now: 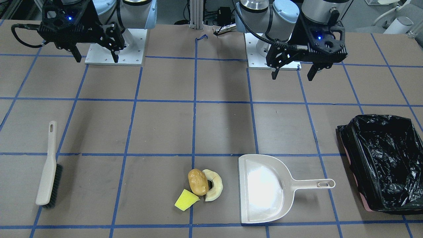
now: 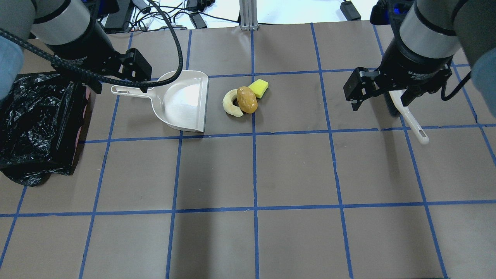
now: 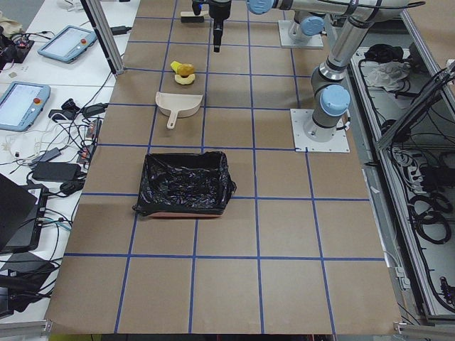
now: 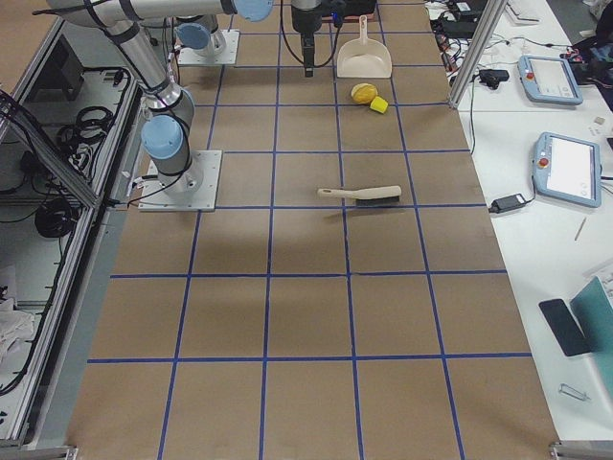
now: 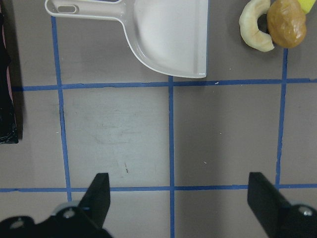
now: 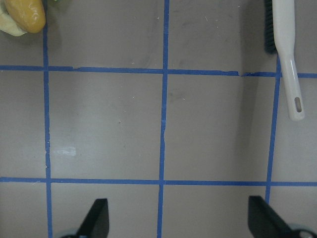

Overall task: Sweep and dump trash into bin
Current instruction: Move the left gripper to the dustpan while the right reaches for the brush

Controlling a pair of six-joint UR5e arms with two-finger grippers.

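Dustpan (image 1: 261,188) sat nearest us, bottom right of centre. It was empty, open lip facing the trash and handle toward the bin; we read that as staged for the left arm.

Left to right:
- brush (image 1: 49,165) lay flat at lower left, on the right arm's side.
- Trash was bunched at lower centre, just beside the lip: sponge (image 1: 186,200), potato lump (image 1: 197,181), cream slice (image 1: 216,190).
- bin (image 1: 386,162) sat at far right, near the handle, likely for a short dump.

Up top, right gripper (image 1: 96,59) and left gripper (image 1: 292,77) hung wide open, holding nothing.
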